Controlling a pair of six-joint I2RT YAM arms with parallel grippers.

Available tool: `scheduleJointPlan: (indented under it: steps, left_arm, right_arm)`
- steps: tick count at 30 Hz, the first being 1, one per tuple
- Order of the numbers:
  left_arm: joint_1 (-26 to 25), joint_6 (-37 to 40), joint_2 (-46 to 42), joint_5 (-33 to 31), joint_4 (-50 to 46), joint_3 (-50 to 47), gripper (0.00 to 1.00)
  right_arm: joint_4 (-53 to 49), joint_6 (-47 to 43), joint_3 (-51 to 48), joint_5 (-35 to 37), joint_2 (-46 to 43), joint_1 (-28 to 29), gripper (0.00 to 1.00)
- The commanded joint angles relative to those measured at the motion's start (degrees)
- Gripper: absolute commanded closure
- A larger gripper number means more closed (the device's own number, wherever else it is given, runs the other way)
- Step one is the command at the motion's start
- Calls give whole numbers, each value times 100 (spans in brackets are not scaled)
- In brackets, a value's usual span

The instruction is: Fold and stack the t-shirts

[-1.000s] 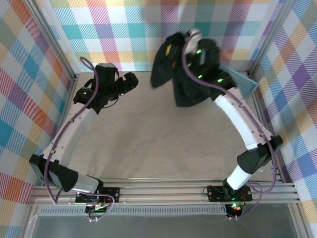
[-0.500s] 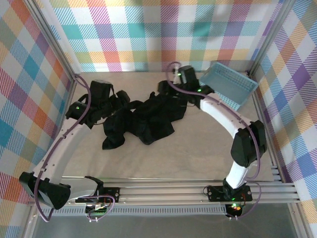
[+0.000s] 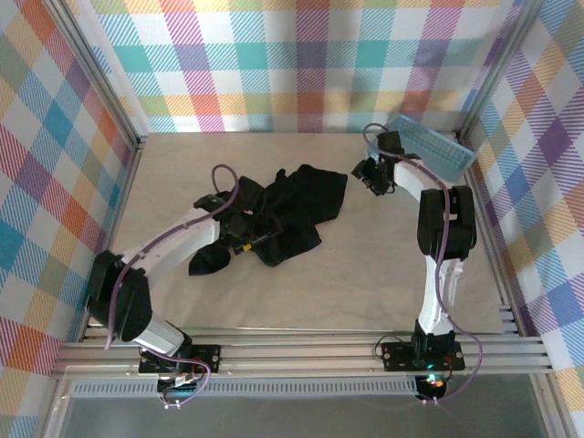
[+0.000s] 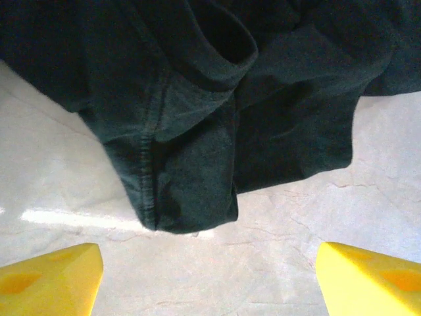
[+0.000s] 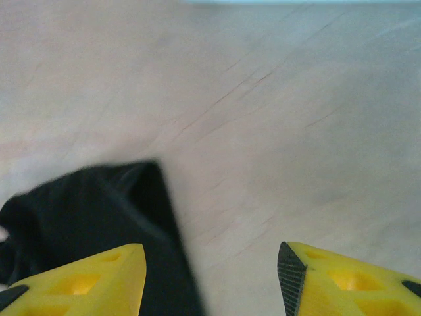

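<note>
A crumpled black t-shirt lies left of the table's middle. My left gripper hovers over its front part. In the left wrist view the gripper is open. Its yellow fingertips are wide apart over bare table, just short of a hemmed sleeve edge of the shirt. My right gripper sits low beside the shirt's right corner, near the basket. In the right wrist view it is open with nothing clamped, and a black fabric corner lies by its left finger.
A light blue mesh basket leans at the back right corner, right behind the right wrist. Plaid walls and metal posts enclose the table on three sides. Bare tabletop stretches in front of and to the right of the shirt.
The right gripper, which held the shirt up at the back, has let it drop onto the table and come down near the basket. The left arm swung in over the shirt.
</note>
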Motion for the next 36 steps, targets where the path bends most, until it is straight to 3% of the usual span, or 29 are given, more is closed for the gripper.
scheduleJointPlan:
  steps: [1,5,10,14,15,17,20,21,26,31,34,36]
  left_arm:
    - [-118,68,478,-10,48,391,17]
    - [-240,323,1048,-631,-784,827,21]
    - [-240,399,1344,-573,-445,584,22]
    - [-258,355,1825,-536,-138,643,27]
    - [-247,328,1882,-575,-27,630,32]
    - [-248,292,2000,-637,287,656,52]
    - [-226,229,2064,-988,168,868,97]
    - [-222,179,1972,-1134,95,891,100]
    - [-45,19,898,-1430,-63,633,100]
    - [322,-163,-22,-882,94,209,100]
    - [566,-292,-426,-667,56,33,100]
    - [822,-425,-706,-492,89,-114,100]
  right_arm:
    - [-235,91,548,139,-33,-314,44]
    - [-365,-536,784,-39,-144,-277,46]
    - [-240,-972,96,-226,-859,275,40]
    - [-329,-717,-517,-243,-1130,846,37]
    - [-299,-641,-650,-244,-1154,954,37]
    - [-179,-441,-932,-215,-1172,1146,38]
    - [-262,-228,-1064,-128,-987,1206,40]
    - [-351,-220,-1040,-73,-910,1209,41]
    - [-775,-231,-765,64,-537,1219,42]
    - [-603,28,-612,-182,-232,1392,44]
    - [-249,325,-518,-398,-64,1428,59]
    - [-248,462,-340,-446,19,1437,79]
